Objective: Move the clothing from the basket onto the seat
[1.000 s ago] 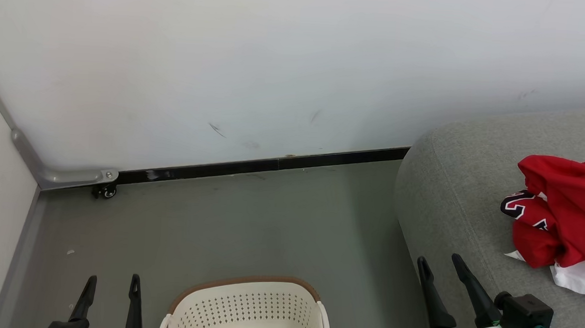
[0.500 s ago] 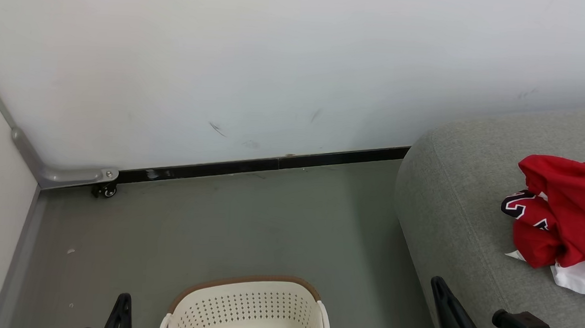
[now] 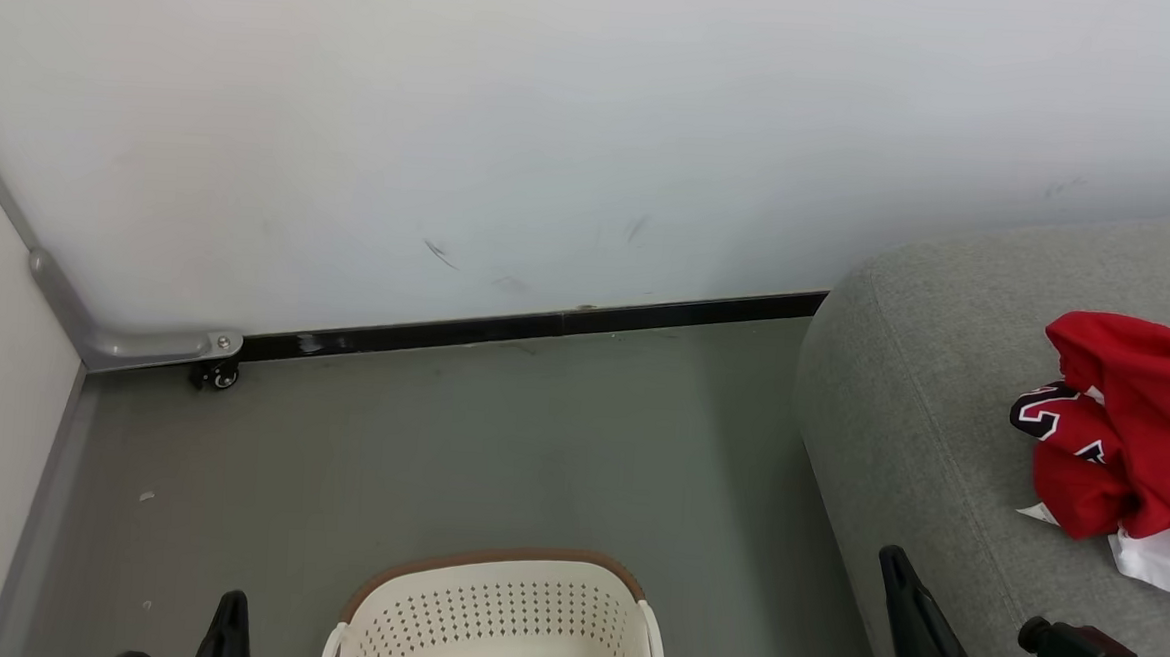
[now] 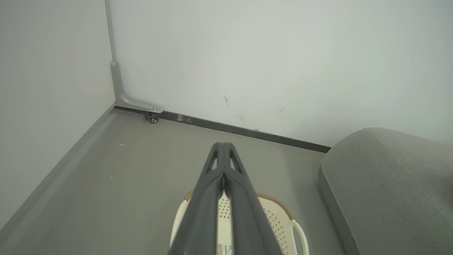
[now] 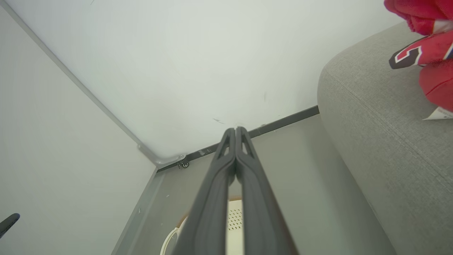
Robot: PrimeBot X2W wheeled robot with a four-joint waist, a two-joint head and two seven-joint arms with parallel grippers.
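Our left gripper [image 3: 229,618] has just pressed shut, empty, beside the laundry basket [image 3: 493,562], whose visible part looks bare. Our right gripper [image 3: 906,611] has closed likewise. The red jersey [image 3: 1131,427] lies crumpled on the sofa [image 3: 901,405], so we judge the job done.

Ahead of my left gripper [image 4: 223,146], fingers pressed together, the grey floor [image 4: 141,170] runs free to the white wall [image 4: 247,53]. Only a grey corner bracket with a small black caster [image 4: 153,118] sits far ahead-left. Below and between my two pairs of jaws stands the cream perforated plastic basket [image 3: 490,604] with a brown rim. Right of my right gripper [image 5: 235,129] the big light-grey fabric sofa [image 5: 371,124] blocks passage, crumpled red clothing [image 5: 437,81] lying on it.
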